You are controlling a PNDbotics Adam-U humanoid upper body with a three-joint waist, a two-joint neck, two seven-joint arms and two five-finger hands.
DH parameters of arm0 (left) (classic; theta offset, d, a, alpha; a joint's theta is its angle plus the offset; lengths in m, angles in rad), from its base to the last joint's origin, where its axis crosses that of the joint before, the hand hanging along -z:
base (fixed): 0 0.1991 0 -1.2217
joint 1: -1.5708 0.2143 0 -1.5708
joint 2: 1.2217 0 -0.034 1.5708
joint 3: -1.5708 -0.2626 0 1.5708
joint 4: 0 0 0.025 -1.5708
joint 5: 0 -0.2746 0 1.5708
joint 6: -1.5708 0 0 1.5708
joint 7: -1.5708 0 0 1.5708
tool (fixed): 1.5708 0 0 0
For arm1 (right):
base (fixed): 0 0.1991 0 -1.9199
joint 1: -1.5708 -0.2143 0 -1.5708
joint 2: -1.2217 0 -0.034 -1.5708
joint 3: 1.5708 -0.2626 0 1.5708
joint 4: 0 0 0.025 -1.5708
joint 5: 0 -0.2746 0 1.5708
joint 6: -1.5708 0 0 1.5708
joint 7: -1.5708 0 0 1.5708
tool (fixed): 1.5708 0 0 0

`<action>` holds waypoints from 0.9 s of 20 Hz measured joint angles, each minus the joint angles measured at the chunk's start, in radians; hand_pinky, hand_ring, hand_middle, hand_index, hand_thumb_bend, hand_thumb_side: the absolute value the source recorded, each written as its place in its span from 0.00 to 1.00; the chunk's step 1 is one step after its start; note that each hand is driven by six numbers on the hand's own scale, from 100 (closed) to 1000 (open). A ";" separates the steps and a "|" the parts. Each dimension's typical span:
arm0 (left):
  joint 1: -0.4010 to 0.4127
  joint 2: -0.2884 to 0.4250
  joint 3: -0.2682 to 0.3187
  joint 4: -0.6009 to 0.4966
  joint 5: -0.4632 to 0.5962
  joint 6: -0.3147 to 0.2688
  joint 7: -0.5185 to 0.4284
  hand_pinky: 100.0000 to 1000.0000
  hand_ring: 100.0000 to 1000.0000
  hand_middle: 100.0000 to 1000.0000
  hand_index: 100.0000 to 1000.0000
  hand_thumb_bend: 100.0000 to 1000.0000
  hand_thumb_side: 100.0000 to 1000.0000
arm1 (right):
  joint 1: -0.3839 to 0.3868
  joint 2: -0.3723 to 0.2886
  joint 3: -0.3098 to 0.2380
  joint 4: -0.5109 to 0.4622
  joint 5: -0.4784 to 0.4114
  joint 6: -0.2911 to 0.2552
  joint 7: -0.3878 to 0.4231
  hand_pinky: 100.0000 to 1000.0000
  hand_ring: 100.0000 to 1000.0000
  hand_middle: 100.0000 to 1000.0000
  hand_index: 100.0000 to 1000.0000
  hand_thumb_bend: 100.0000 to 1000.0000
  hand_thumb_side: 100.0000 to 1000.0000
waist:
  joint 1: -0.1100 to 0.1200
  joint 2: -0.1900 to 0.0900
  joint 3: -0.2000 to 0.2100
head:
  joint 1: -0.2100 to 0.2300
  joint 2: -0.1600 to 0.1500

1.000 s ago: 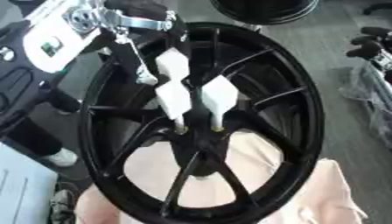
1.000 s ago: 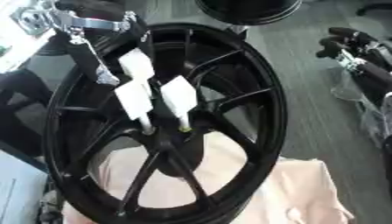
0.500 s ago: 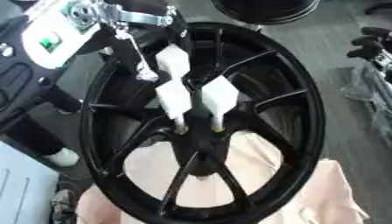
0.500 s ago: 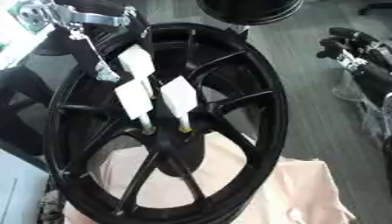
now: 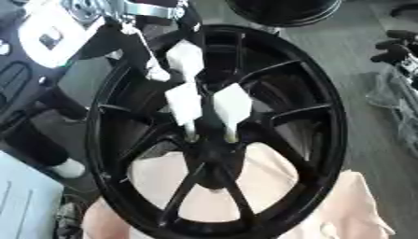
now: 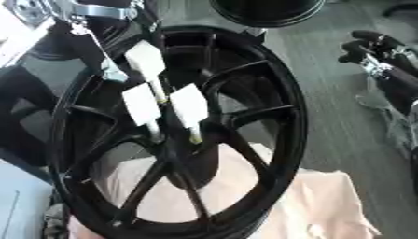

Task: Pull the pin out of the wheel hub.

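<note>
Not yet pulled: 2 white-tagged pins [image 5: 232, 112] seated in black wheel hub [image 5: 214, 154]; left hand [image 5: 135, 35] grasp unclear.

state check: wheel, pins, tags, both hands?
wheel: black, spoked, lying on a pale cloth.
pins: two, upright in the hub, not yet pulled.
white tags: three; two sit on the seated pins, the third hangs higher near the left hand.
left hand: over the wheel's far rim, top left; finger state unclear.
right hand: idle at the right edge, off the wheel, fingers open, holding nothing.
</note>
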 measured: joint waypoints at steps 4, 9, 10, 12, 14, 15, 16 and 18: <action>-0.009 0.001 0.014 -0.018 0.010 0.005 -0.005 0.74 0.65 0.48 0.32 0.15 0.00 | 0.000 0.000 0.000 0.000 0.000 0.000 0.000 0.98 0.70 0.70 0.84 0.29 0.33 | 0.001 0.000 0.001 | 0.002 0.000; -0.015 0.019 0.035 -0.044 0.027 0.012 -0.012 0.74 0.65 0.48 0.32 0.20 0.00 | 0.002 0.000 0.000 0.002 0.000 0.000 0.000 0.98 0.70 0.70 0.84 0.29 0.33 | 0.001 0.000 0.006 | 0.003 0.001; -0.017 0.023 0.040 -0.051 0.030 0.014 -0.014 0.74 0.65 0.48 0.32 0.21 0.00 | 0.002 0.000 0.000 0.003 0.001 0.000 0.000 0.98 0.70 0.70 0.84 0.29 0.33 | 0.001 0.000 0.007 | 0.004 0.001; -0.018 0.031 0.050 -0.063 0.032 0.018 -0.018 0.73 0.65 0.47 0.32 0.22 0.00 | 0.006 0.000 0.000 0.005 0.001 -0.001 0.000 0.98 0.70 0.70 0.84 0.29 0.33 | 0.001 0.000 0.007 | 0.004 0.001; -0.018 0.038 0.065 -0.076 0.039 0.022 -0.022 0.73 0.65 0.47 0.32 0.24 0.00 | 0.009 0.000 0.000 0.006 0.003 -0.001 0.000 0.98 0.70 0.70 0.84 0.29 0.33 | 0.001 0.000 0.009 | 0.004 0.002; -0.018 0.043 0.074 -0.083 0.043 0.024 -0.024 0.73 0.65 0.47 0.32 0.25 0.00 | 0.009 0.000 0.000 0.006 0.003 -0.001 0.000 0.98 0.70 0.70 0.84 0.29 0.33 | 0.001 0.000 0.011 | 0.004 0.003; -0.018 0.049 0.085 -0.091 0.048 0.027 -0.027 0.73 0.65 0.47 0.32 0.26 0.00 | 0.009 0.000 0.000 0.006 0.004 -0.001 0.000 0.98 0.70 0.70 0.84 0.29 0.33 | 0.001 -0.001 0.013 | 0.004 0.004; -0.018 0.065 0.108 -0.110 0.061 0.033 -0.033 0.74 0.65 0.47 0.32 0.32 0.00 | 0.010 0.000 0.000 0.006 0.004 -0.001 0.000 0.98 0.70 0.70 0.84 0.29 0.33 | 0.001 -0.001 0.018 | 0.004 0.004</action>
